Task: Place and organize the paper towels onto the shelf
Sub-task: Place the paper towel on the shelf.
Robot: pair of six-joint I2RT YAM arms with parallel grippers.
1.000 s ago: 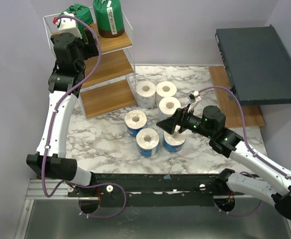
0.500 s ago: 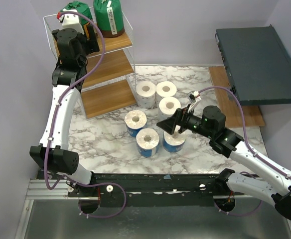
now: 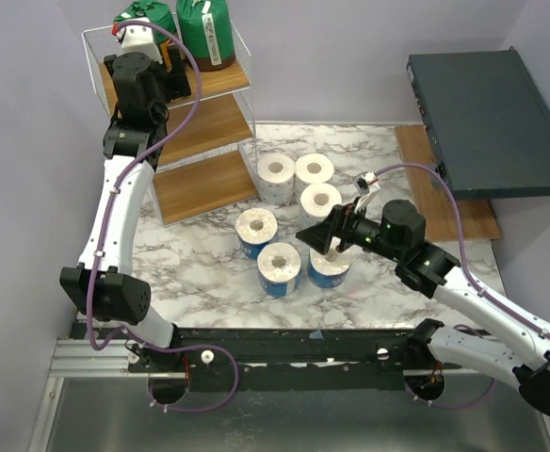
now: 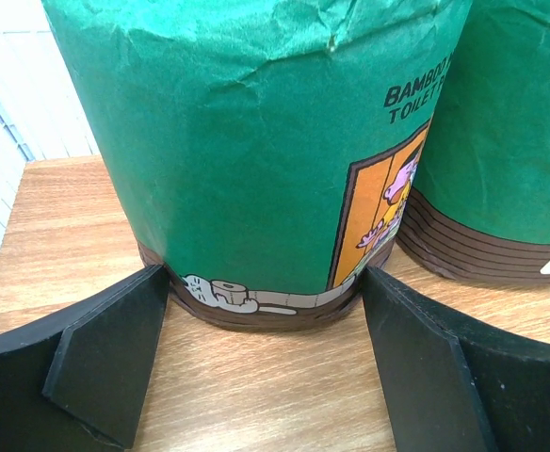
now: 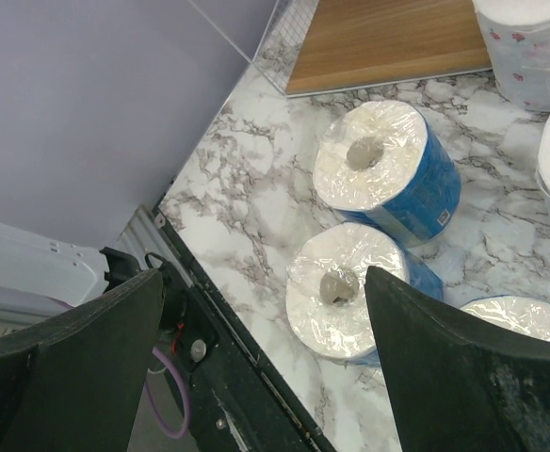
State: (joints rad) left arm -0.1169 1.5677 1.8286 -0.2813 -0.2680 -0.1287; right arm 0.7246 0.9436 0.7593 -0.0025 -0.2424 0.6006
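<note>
On the shelf (image 3: 209, 122) at eleven o'clock, top board: two green-wrapped rolls (image 3: 205, 33), upright, side by side. At the marble table's (image 3: 181, 264) centre: six more rolls (image 3: 256, 231), white and blue-printed, on end. Flanking the nine o'clock green one's base: left gripper (image 4: 266, 315), jaws wide, no grip evident. Over the cluster's five o'clock roll: right gripper (image 5: 261, 282), jaws wide, empty.

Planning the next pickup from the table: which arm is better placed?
Right, probably. The right gripper is open well above the rolls on the table; the left gripper is up at the shelf's top board, open either side of a green roll.
</note>
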